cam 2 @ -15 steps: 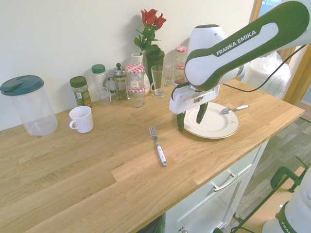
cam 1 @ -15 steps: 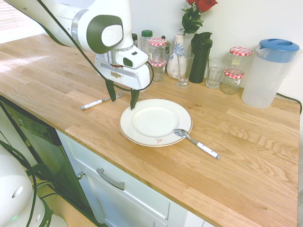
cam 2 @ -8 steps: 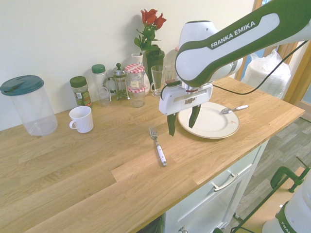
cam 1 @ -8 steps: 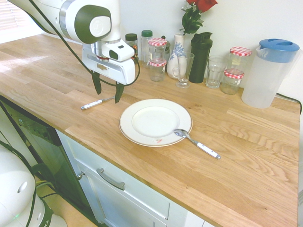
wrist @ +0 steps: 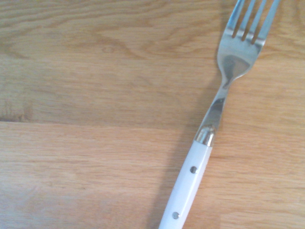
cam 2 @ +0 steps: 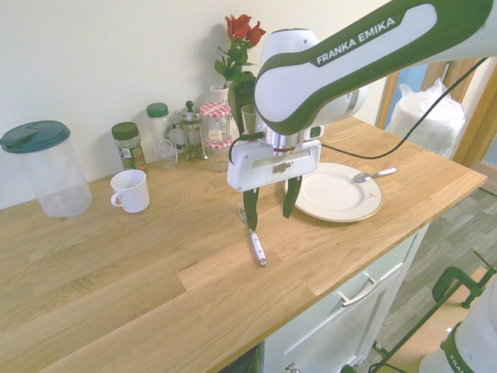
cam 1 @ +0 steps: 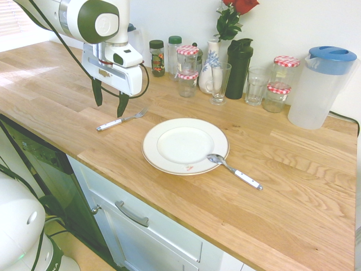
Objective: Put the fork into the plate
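- Over the last second the gripper (cam 1: 109, 99) has swung away from the plate's edge and now hangs above the fork, while fork, plate and spoon lie where they did.
- The wooden tabletop (cam 1: 293, 169) carries everything (jars, glasses and a pitcher line the wall side).
- The plate (cam 1: 185, 145) sits near the front edge, bare in its centre, well apart from the fork.
- The gripper's dark fingers (cam 2: 250, 218) are spread wide and grasp nothing; they point down, clear of the wood.
- The spoon (cam 1: 233, 170) rests its bowl on the plate's rim, its white handle on the wood.
- The fork (cam 1: 120, 120) lies flat on the tabletop beside the plate, tines toward the plate; the wrist view shows its metal head and riveted white handle (wrist: 187, 186).
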